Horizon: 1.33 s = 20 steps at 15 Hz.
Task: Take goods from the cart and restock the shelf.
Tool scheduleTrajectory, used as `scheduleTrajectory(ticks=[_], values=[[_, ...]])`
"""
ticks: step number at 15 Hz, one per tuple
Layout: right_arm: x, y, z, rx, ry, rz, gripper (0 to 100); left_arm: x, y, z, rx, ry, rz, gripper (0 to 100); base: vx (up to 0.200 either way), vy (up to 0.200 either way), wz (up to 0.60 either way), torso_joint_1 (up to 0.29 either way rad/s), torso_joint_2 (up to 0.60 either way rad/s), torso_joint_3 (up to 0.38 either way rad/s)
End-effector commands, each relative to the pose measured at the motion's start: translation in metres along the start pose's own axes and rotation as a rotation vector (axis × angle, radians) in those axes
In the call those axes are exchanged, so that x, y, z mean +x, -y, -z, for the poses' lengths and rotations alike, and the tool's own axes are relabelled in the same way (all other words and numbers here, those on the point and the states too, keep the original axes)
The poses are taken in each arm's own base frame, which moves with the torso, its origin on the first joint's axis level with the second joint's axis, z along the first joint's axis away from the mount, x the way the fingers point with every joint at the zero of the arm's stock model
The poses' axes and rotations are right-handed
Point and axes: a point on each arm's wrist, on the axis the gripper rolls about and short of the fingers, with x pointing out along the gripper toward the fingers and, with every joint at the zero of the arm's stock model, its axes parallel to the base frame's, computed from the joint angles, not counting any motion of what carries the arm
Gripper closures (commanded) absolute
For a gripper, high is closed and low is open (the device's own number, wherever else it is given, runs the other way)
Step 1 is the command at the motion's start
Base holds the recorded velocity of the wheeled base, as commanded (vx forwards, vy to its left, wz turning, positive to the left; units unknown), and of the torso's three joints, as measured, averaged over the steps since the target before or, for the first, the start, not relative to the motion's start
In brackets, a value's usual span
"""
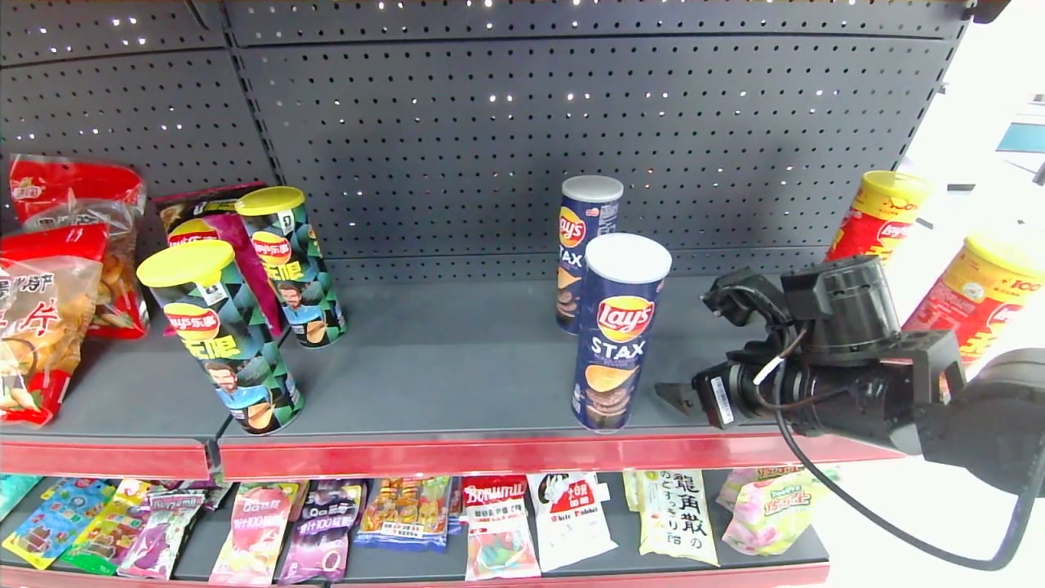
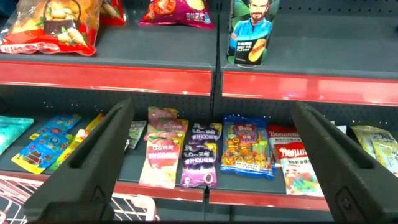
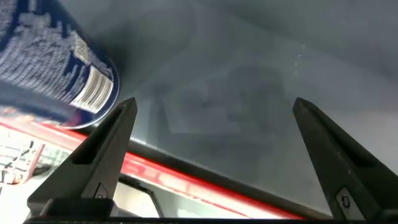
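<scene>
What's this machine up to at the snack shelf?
A robot is restocking a shop shelf. Its right pincer is open beside a blue chip can standing upright near the shelf's front edge, not gripping it. A second blue can stands behind. The left pincer, open and empty, faces candy bags on the lower shelf.

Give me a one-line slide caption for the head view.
Right pincer, open, at the front edge of the shelf beside the near blue chip can; a second blue can stands behind.
</scene>
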Motion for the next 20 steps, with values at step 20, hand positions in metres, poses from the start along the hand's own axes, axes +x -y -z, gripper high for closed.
scheduleTrajectory(ticks=[20], values=[[0.025,-0.019,-0.010,-0.031,-0.006,-0.030,0,0.000,0.000,0.000,-0.004,0.001,-0.013,0,0.000,0.000,0.00,0.000,0.00,0.000]])
